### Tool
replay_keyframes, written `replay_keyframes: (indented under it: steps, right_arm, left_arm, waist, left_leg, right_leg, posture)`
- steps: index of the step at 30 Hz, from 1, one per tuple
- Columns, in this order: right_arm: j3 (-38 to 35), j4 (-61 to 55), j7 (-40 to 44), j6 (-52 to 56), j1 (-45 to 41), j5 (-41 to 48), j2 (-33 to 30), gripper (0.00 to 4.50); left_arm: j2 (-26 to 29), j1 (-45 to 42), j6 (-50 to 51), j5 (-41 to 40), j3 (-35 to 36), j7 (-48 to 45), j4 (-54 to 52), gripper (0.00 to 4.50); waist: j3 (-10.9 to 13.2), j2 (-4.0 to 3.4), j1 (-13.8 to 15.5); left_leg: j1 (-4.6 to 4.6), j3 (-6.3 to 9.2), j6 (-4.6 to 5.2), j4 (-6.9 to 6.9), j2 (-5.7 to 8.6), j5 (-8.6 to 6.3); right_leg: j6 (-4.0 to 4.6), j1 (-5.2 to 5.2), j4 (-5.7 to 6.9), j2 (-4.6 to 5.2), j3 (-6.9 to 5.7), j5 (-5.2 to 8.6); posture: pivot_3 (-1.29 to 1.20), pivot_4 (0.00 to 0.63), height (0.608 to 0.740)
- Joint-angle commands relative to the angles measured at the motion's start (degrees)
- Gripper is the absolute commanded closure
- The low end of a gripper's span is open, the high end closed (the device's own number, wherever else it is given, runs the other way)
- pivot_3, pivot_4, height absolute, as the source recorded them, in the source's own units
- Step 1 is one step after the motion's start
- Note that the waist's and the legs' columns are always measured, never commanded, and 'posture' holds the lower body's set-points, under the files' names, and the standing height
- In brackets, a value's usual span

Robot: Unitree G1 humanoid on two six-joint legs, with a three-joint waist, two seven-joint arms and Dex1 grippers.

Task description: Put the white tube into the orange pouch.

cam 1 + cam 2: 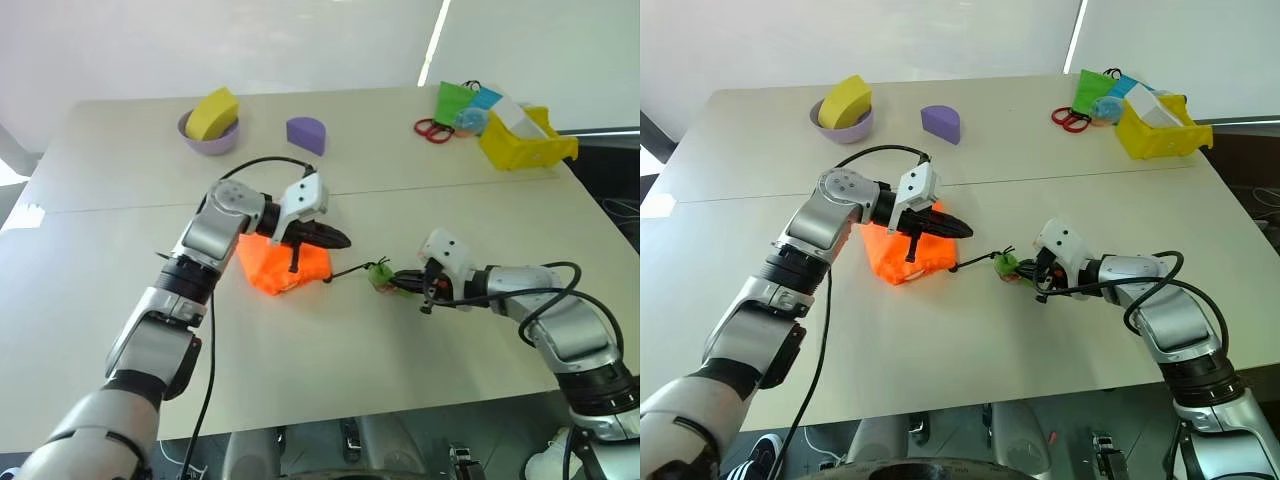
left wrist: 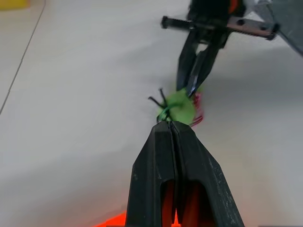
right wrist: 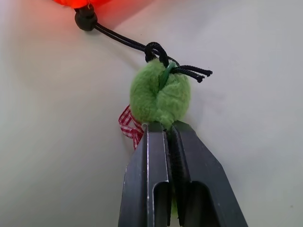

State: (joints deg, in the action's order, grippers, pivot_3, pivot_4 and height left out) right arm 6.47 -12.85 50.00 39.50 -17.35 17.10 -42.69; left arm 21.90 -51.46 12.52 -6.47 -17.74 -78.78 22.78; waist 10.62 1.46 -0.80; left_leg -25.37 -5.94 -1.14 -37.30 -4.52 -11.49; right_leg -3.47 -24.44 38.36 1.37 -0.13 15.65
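Note:
The orange pouch (image 1: 272, 270) lies bunched on the table's middle. Its black cord (image 1: 350, 270) runs right to a fuzzy green coil (image 1: 380, 275). My left gripper (image 1: 343, 240) hovers just over the pouch, pointing right, fingers shut; I see nothing between the tips (image 2: 170, 124). The right gripper (image 3: 163, 125) is shut on the green coil (image 3: 158, 97), low on the table to the pouch's right. A red checked scrap (image 3: 127, 124) sits under the coil. The white tube is out of view.
At the back left stands a purple bowl (image 1: 200, 142) holding a yellow block (image 1: 213, 112), with a purple half-round block (image 1: 306, 134) beside it. Back right are red scissors (image 1: 432, 130), green and blue items (image 1: 460, 100), and a yellow bin (image 1: 525, 148) holding a white box.

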Motion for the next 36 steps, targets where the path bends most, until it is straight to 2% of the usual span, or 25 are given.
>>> replay_keyframes:
  steps: [1,5,11,14,17,25,27,31,36]
  right_arm:
    - [0.31,0.26,0.17,-0.69,-0.86,-0.26,0.44,4.5]
    - [0.32,0.14,0.24,-0.66,-0.65,-0.4,0.32,4.5]
    - [0.11,0.09,0.04,-0.65,-0.42,-0.44,0.4,4.5]
    - [0.25,-0.05,-0.03,-0.53,-0.5,-0.43,0.62,4.5]
    - [0.32,-0.13,-0.08,-0.53,-0.4,-0.6,0.77,4.5]
    - [0.16,-0.67,-0.15,-0.37,0.02,-0.62,0.8,4.5]
    - [0.2,-0.71,-0.18,-0.41,0.04,-0.66,0.82,4.5]
    - [0.18,-1.09,-0.31,-0.35,0.26,-0.58,0.97,4.5]
    - [0.16,-1.24,-0.33,-0.38,0.37,-0.57,0.98,4.5]
  left_arm:
    - [0.47,0.42,-1.98,1.36,-2.34,-1.24,-2.7,4.45]
    - [1.38,1.56,-2.45,3.4,-4.59,-1.05,-4.98,4.45]
    - [3.5,3.17,-8.23,8.08,-7.5,-0.15,-2.41,4.45]
    - [2.31,2.12,-10.74,10.17,-7.16,3.47,0.76,4.45]
    - [2.23,2.02,-11.8,10.53,-7.42,3.23,1.48,4.45]
    - [0.35,0.51,-8.81,9.71,-5.63,5.25,5.13,4.45]
    - [0.38,0.02,-10.88,10.22,-5.89,5.3,5.94,4.45]
    - [-0.5,0.07,-6.47,6.1,-3.43,3.45,3.6,4.45]
    - [1.1,-0.37,-7.9,5.37,-2.56,1.5,4.46,4.45]
  waist:
    - [0.0,0.0,0.08]
    - [0.0,0.0,0.08]
    - [0.0,-0.01,0.04]
    - [-0.01,0.0,0.12]
    - [-0.01,0.0,0.11]
    - [-0.01,-0.01,0.11]
    - [-0.01,0.0,0.11]
    - [-0.01,-0.01,0.08]
    - [-0.01,-0.01,-0.01]
  left_leg:
    - [0.0,0.0,0.0,-0.01,0.0,0.0]
    - [-0.02,-0.01,0.0,-0.03,0.01,0.0]
    - [0.01,0.0,0.0,0.01,0.0,0.0]
    - [-0.02,0.0,0.0,-0.04,0.0,0.0]
    - [-0.01,-0.01,0.0,-0.08,0.01,0.0]
    - [-0.01,0.0,0.0,-0.07,0.0,0.0]
    - [-0.01,0.0,0.01,-0.08,0.0,0.0]
    - [-0.01,0.0,0.01,-0.06,0.0,0.0]
    - [-0.01,0.0,0.0,-0.05,0.0,0.0]
  right_leg:
    - [0.0,0.0,0.0,0.0,0.0,0.0]
    - [0.02,0.0,0.0,0.03,0.01,0.0]
    - [0.03,0.0,0.0,0.01,0.01,0.01]
    - [0.04,0.0,0.0,0.03,0.01,0.01]
    - [0.08,0.01,0.0,0.06,0.01,0.02]
    - [0.13,0.01,0.0,0.04,0.01,0.05]
    - [0.13,0.01,0.0,0.04,0.01,0.05]
    - [0.06,0.01,0.0,0.04,0.01,0.01]
    - [0.03,0.01,0.0,0.03,0.01,-0.01]
  posture:
    - [0.0,0.15,0.734]
    - [0.0,0.15,0.734]
    - [0.0,0.15,0.734]
    - [0.0,0.15,0.734]
    - [0.0,0.15,0.734]
    - [0.0,0.15,0.734]
    - [0.0,0.15,0.734]
    - [0.0,0.15,0.734]
    - [0.0,0.15,0.734]
